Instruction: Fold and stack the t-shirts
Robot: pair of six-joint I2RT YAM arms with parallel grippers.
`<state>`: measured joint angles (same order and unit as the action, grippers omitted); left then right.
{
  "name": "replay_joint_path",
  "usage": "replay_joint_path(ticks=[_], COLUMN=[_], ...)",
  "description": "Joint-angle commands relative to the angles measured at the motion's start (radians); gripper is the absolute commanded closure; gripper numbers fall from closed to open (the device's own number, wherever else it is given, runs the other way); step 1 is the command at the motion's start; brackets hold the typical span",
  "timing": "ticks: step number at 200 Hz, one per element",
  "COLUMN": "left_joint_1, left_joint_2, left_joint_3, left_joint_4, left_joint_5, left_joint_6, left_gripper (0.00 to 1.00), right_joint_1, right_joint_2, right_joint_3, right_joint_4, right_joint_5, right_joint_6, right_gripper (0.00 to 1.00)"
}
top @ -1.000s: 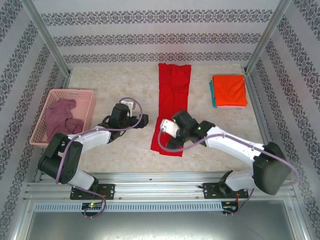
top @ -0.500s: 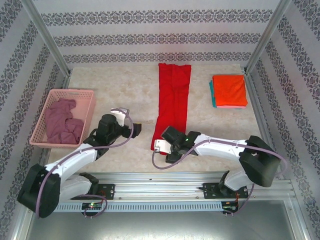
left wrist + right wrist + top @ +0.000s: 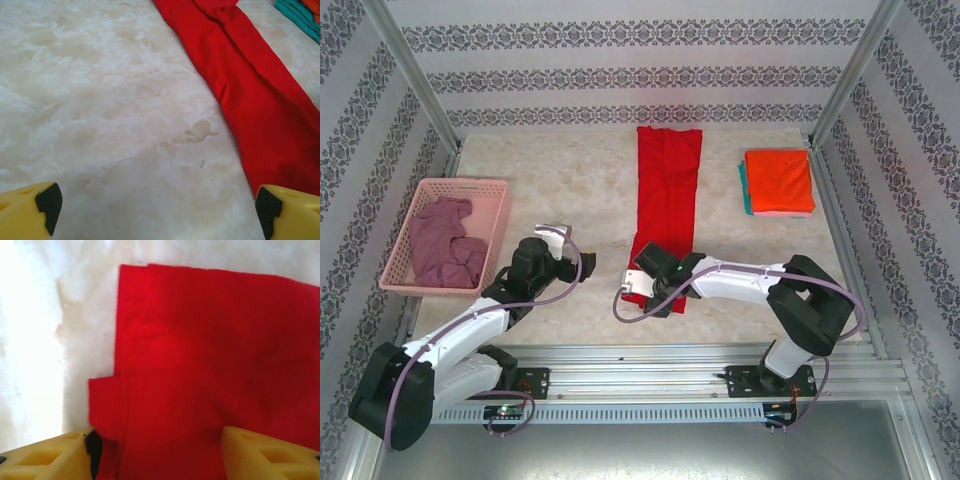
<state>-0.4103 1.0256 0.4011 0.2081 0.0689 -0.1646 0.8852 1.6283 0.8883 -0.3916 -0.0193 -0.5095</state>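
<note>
Four t-shirts noted: orange shirt (image 3: 780, 178) on teal shirt (image 3: 743, 190), folded and stacked at upper right of counter (image 3: 550, 170); mauve shirt (image 3: 445, 245) crumpled in pink basket (image 3: 460, 183) at left; red shirt (image 3: 667, 190) at centre, a narrow strip. Long axis top to bottom of frame, lower end leaning slightly left; collar end not discernible. Right fingers (image 3: 260, 450) astride lower hem, grip on cloth impossible to tell. Left fingers (image 3: 30, 210) released, spread over bare counter left of strip. Judged step: crosswise fold of red. Next: secure hem, carry it up over strip.
</note>
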Motion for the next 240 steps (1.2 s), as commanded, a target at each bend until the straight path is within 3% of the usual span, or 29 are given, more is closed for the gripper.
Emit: replay_joint_path(ticks=[1,60,90,131,168,240], left_joint_1=[0.010,0.009,0.010,0.010,0.010,0.009], left_joint_2=[-0.020,0.008,0.016,0.018,0.048,0.051], left_joint_3=[-0.008,0.019,0.023,0.018,0.013,-0.008], left_joint_4=[-0.022,-0.032,-0.023,-0.018,0.012,0.099], left_joint_5=[-0.020,-0.026,-0.040,-0.049,-0.042,-0.040], left_joint_6=[0.001,0.004,0.007,0.000,0.007,0.036], left_gripper=[0.00,0.00,0.00,0.00,0.00,0.00], right_joint_1=[-0.009,-0.016,-0.026,-0.034,-0.037,-0.037], right_joint_2=[0.036,0.072,0.120,0.173,0.134,-0.033], right_joint_3=[0.025,0.058,0.074,0.101,0.087,0.084], right_joint_4=[-0.048,-0.100,-0.142,-0.154,-0.163,-0.312], right_joint_5=[-0.008,-0.062,-0.051,-0.041,-0.042,-0.154], right_joint_6=[-0.047,-0.062,-0.081,-0.087,-0.080,-0.047], right_gripper=[0.37,0.36,0.41,0.65,0.99,1.00])
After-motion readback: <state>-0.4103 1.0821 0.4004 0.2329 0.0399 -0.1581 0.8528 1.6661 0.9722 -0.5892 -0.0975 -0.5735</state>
